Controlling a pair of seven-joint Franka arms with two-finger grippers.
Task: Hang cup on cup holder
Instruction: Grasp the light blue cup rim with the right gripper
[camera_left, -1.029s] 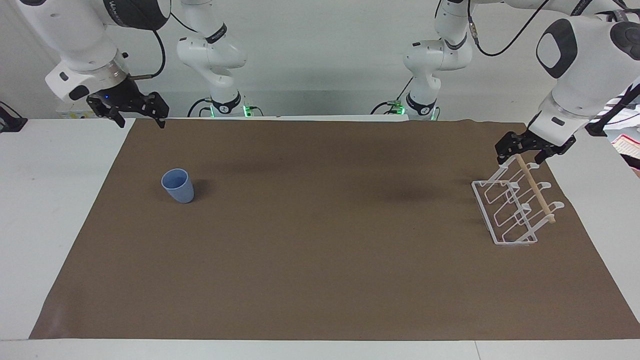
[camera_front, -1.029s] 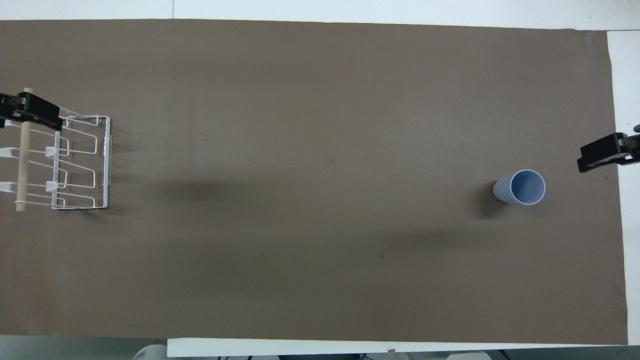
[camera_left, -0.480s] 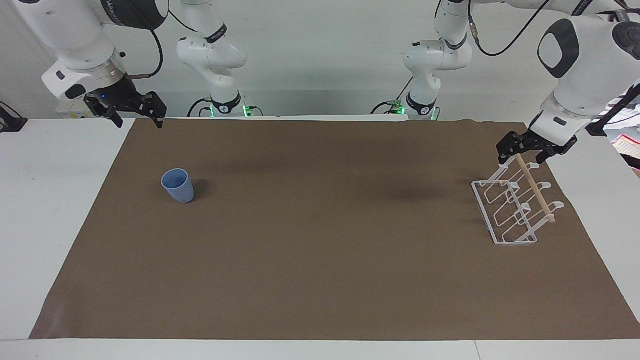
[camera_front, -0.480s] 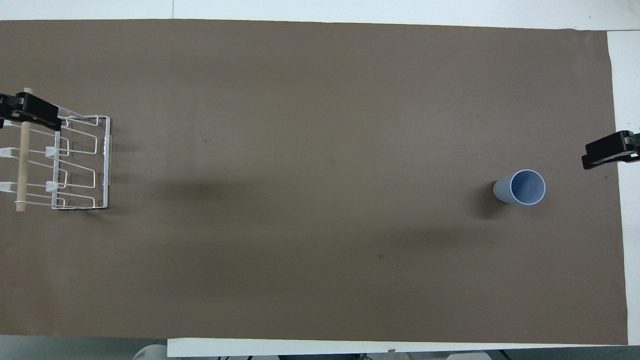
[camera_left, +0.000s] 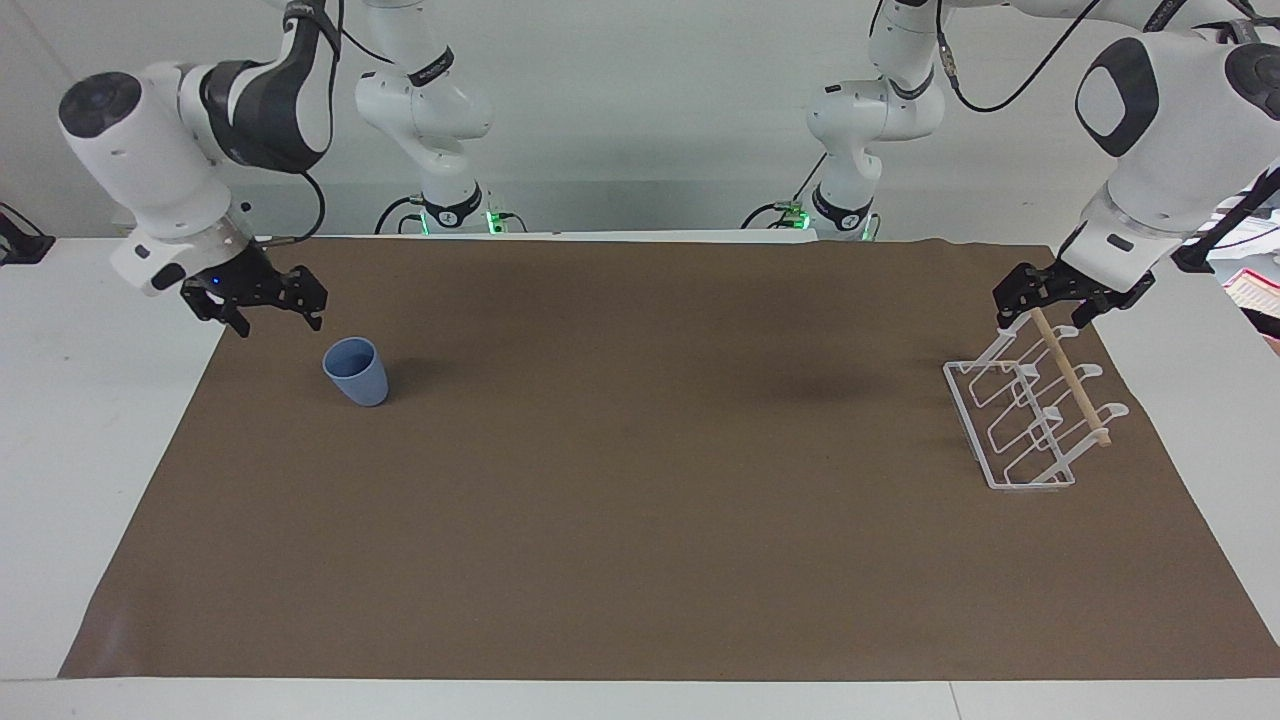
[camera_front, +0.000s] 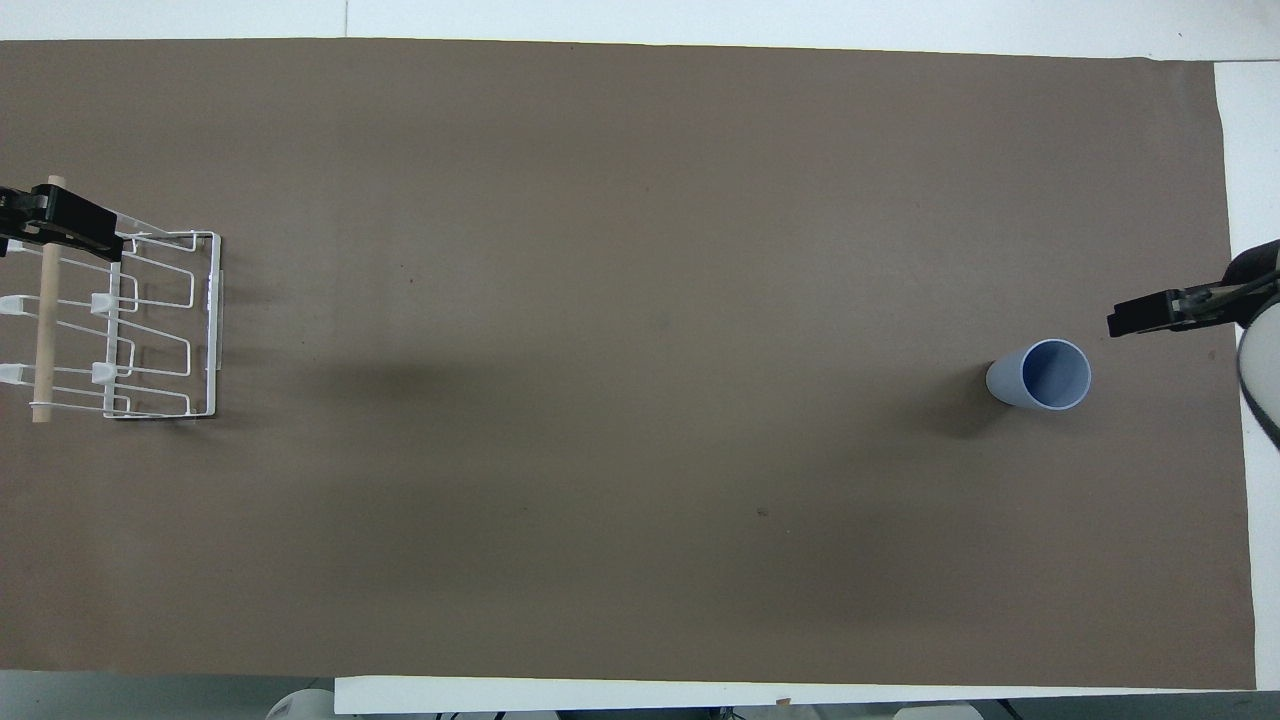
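Right now the light-blue cup is standing upright on the brown mat toward the right arm's end of the table, untouched. Just beside it, the right gripper is coming down, still high over the mat's edge with its fingers spread apart. At the left arm's end, the left gripper is hovering high above the white wire cup holder, fingers spread.
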